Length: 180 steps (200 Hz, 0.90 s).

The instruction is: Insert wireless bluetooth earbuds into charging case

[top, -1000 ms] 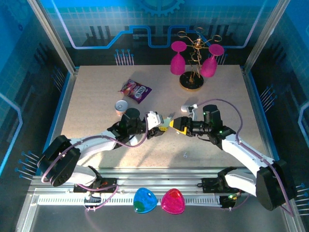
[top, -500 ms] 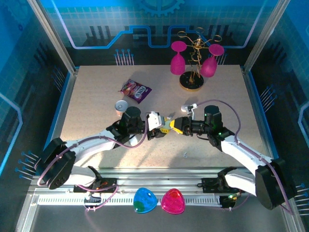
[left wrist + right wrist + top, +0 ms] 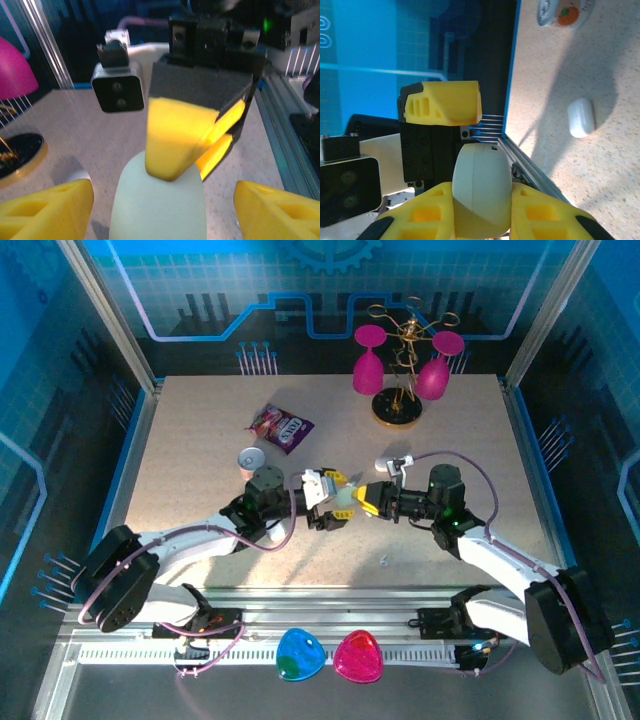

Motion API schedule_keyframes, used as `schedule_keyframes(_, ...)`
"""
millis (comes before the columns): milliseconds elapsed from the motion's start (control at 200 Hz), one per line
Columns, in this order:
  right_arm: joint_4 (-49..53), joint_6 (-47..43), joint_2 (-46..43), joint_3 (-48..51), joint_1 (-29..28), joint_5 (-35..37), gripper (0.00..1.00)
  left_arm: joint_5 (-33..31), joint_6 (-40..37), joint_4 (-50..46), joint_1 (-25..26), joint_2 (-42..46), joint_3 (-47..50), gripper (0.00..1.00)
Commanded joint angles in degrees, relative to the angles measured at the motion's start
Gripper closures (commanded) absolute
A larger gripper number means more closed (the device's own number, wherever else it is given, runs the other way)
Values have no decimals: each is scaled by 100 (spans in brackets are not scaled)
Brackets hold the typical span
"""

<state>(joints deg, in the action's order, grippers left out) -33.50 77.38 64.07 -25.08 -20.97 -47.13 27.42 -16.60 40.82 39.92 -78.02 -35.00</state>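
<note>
Straddling the mint charging case, our left gripper has its fingers spread, a gap showing on either side of the case; we judge it is ready to take or steady it. Right of the case, the right gripper pinches it between both fingers, clear of the counter. Whether earbuds lie inside we cannot tell.
</note>
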Motion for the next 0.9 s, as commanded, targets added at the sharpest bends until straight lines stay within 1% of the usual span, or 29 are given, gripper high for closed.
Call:
schedule_keyframes(0, -1487, 970, -58, 114, 97, -130, 82, 45, 684, 1718, 8, -209, 196, 25)
schedule_keyframes(70, -2096, 1448, -10, 184, 131, -84, 82, 25, 908, 2261, -1, -354, 238, 26)
schedule_keyframes(140, -2585, 1803, 67, 213, 147, -56, 82, 18, 974, 2458, 4, -428, 225, 26)
schedule_keyframes(220, -2909, 2040, 110, 226, 146, 2, 82, -55, 932, 2536, -2, -448, 228, 28)
schedule_keyframes(300, -3106, 2189, 119, 248, 148, 90, 83, -172, 935, 2832, 3, -493, 288, 31)
schedule_keyframes(385, -3251, 2301, 110, 269, 147, 170, 83, -148, 969, 2979, -9, -546, 288, 37)
schedule_keyframes(600, -3234, 2346, 92, 291, 166, 204, 83, -49, 973, 2994, -12, -607, 236, 46)
schedule_keyframes(795, -3233, 2340, 171, 315, 168, 194, 83, 62, 998, 2933, -12, -583, 172, 47)
schedule_keyframes(895, -3301, 2376, 217, 320, 166, 198, 83, 112, 983, 2878, -14, -570, 161, 54)
